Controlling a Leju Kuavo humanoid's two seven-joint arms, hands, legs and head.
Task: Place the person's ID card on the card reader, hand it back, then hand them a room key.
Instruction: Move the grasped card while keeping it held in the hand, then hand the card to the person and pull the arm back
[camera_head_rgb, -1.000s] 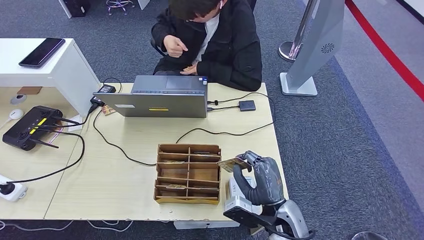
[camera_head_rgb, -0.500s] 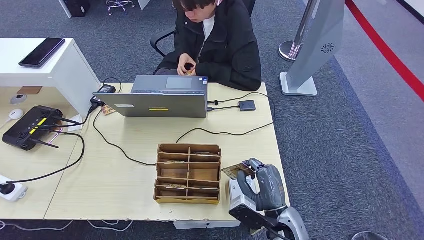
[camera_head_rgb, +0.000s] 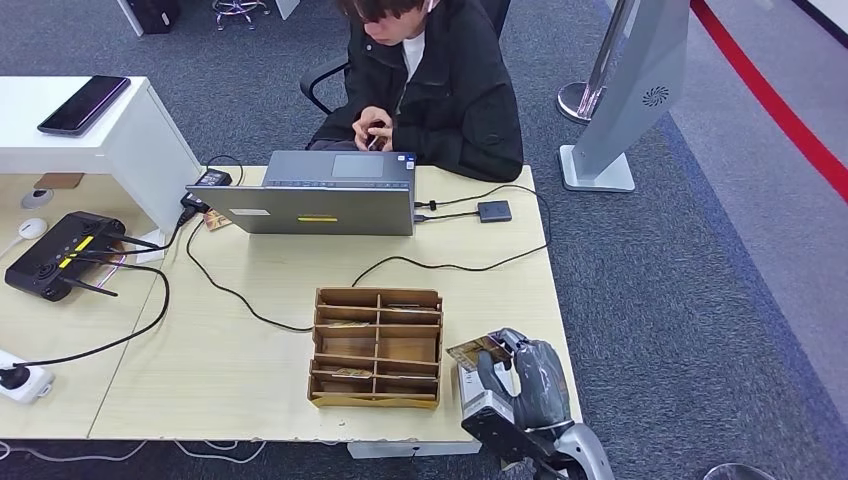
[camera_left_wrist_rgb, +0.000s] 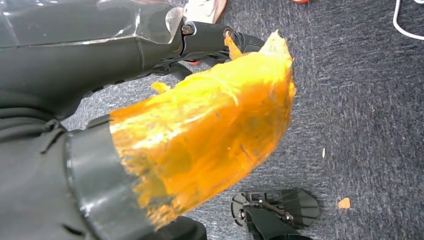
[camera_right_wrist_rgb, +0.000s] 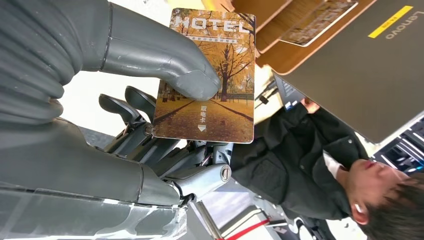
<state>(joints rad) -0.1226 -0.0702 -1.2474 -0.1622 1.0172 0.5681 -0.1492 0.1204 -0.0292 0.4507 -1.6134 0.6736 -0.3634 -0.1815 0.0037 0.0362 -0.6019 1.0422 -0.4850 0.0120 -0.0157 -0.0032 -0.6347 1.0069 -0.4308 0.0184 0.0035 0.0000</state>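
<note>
A room key (camera_right_wrist_rgb: 207, 75), printed with an autumn avenue and the word HOTEL, is held by the right hand (camera_head_rgb: 527, 375), pinned between the thick thumb (camera_right_wrist_rgb: 165, 57) and the darker fingers (camera_right_wrist_rgb: 131, 106) behind it. In the head view the hand is seen at the near right corner of the worktop (camera_head_rgb: 250, 340), with the key (camera_head_rgb: 473, 351) raised at its fingertips. What appears to be a white card reader (camera_head_rgb: 467, 385) lies partly hidden under the hand. Just beside the hand, towards the left arm's side, a wooden compartment box (camera_head_rgb: 376, 347) is set. Beyond it an open laptop (camera_head_rgb: 320, 193) is placed, and farther still a seated person (camera_head_rgb: 425, 80) in a dark jacket. Whether the left hand (camera_left_wrist_rgb: 150, 150) is clenched or released cannot be told.
</note>
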